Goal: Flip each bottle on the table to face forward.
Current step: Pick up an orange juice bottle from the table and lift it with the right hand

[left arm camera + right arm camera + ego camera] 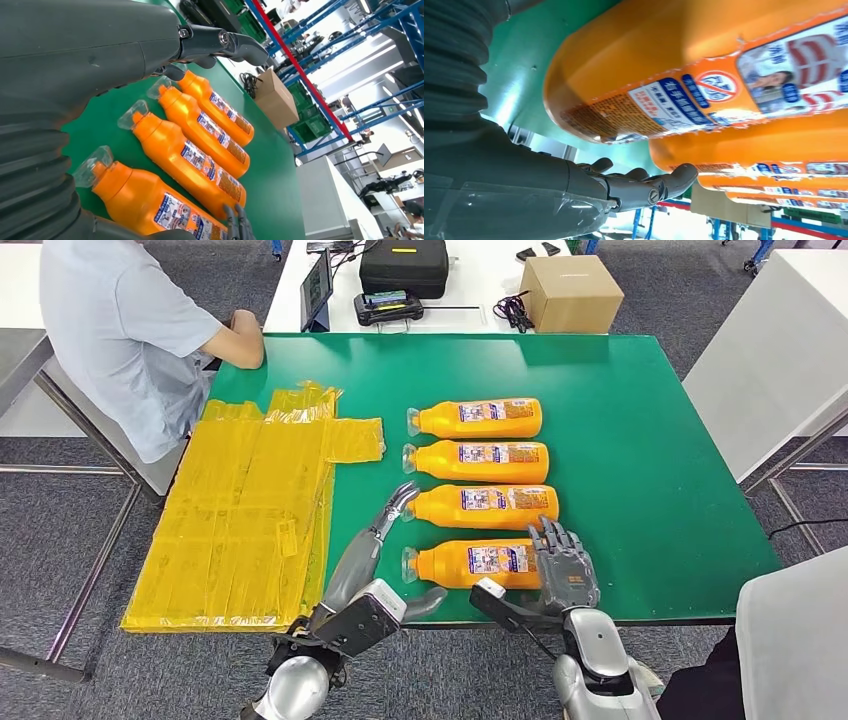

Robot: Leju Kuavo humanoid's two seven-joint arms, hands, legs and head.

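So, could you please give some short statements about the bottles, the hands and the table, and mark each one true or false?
1. Four orange bottles lie on the green table. True.
2. Their caps point to the robot's right. False: they point left.
3. The right hand is at the base end of the nearest bottle. True.
4. The left hand holds a bottle lifted up. False: all bottles lie on the table.
5. Yellow bags lie left of the bottles. True.

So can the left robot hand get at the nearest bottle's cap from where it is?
Probably yes. The left robot hand hovers open beside the caps, and the nearest bottle has bare table by its cap. The right robot hand sits at its far end, clear of the cap.
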